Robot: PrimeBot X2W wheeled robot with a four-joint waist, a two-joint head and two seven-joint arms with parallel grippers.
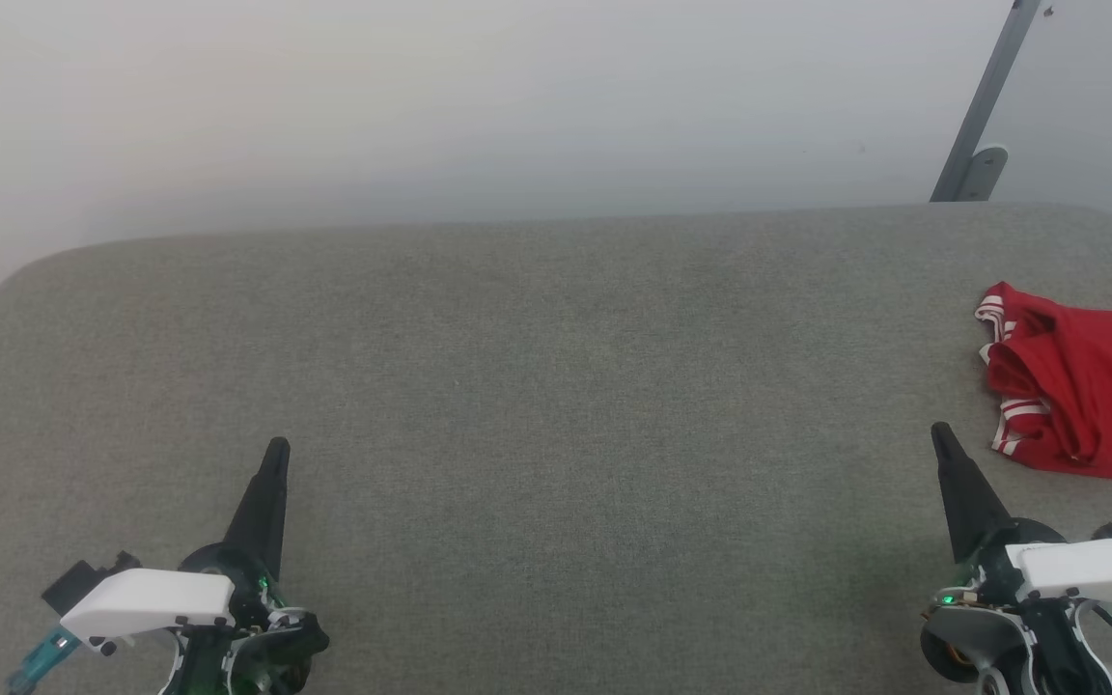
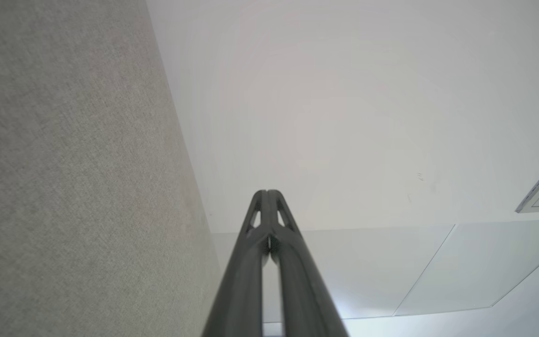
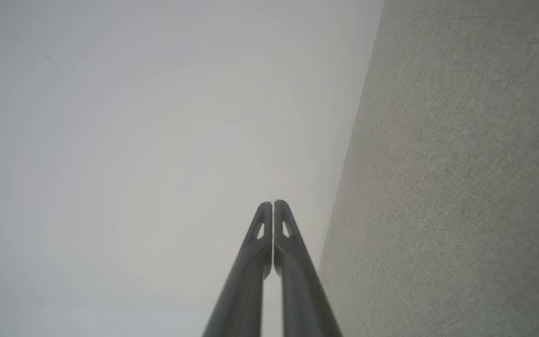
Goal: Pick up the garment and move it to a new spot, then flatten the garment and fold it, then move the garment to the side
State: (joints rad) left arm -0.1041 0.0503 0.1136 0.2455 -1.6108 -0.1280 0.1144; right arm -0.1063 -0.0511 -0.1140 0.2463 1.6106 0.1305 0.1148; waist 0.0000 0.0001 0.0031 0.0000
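Head view: garment (image 1: pixel 1092 396) near right claw (image 1: pixel 939 430), apart; it and left claw (image 1: pixel 278 446) far apart.

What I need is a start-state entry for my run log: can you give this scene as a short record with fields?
surface: grey fabric-covered top with rounded far corners
garment: red jersey with red-and-white striped trim, loosely bunched, lying at the right edge of the head view and partly cut off by the frame
left pincer: shut, empty, lower left over the surface
right pincer: shut, empty, lower right, tip near the jersey but apart from it
background: pale wall, grey metal bar at upper right
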